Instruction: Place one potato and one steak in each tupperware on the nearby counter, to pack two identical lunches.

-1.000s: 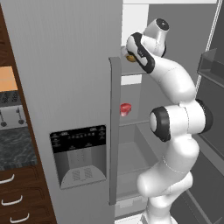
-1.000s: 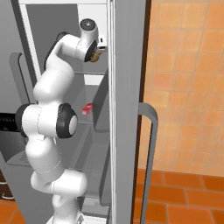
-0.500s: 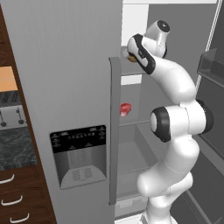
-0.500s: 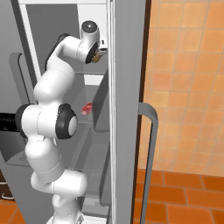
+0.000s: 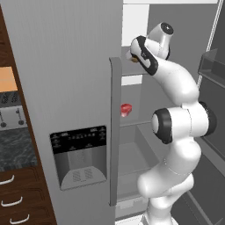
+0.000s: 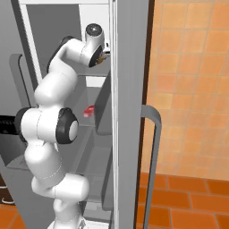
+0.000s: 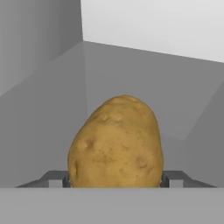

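A large tan potato [image 7: 116, 144] rests on an upper grey shelf inside the open fridge. My gripper [image 7: 115, 179] is at this shelf, with a fingertip pressed against each side of the potato. From the base, the gripper [image 5: 131, 55] [image 6: 105, 55] reaches into the top of the fridge. One shelf lower lies a red steak [image 5: 126, 110] [image 6: 89, 111]. A strip of the dark speckled counter [image 5: 15, 149] shows at the far left. The tupperware is out of view.
The closed grey fridge door with its dispenser panel [image 5: 79, 154] and tall handle [image 5: 115, 132] stands left of the arm. The open door [image 6: 127, 112] stands right of it. A silver toaster [image 5: 9, 116] sits on the counter above dark wood drawers [image 5: 17, 197].
The fingers have closed in from wide open onto the potato's sides. The arm and base have hardly moved.
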